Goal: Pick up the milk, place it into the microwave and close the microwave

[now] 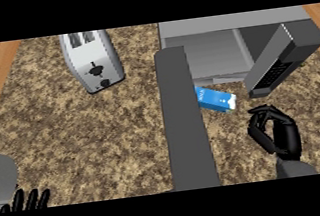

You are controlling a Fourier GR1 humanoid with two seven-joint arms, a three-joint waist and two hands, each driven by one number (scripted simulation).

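step: pick-up, milk not yet held
milk carton (214,98): lying flat on the counter (84,134), just in front of the microwave (227,22), beside its open door (186,127)
right hand (277,136): fingers curled, empty, near carton but apart, nearer the robot and rightward
next: likely uncurl, reach forward-left, wrap carton
left hand (27,201): resting, fingers straight, lower-left edge

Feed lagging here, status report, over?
Left hand open, resting lower left. Right hand curled, empty, near milk. Milk on counter, outside microwave. Open door alongside milk.
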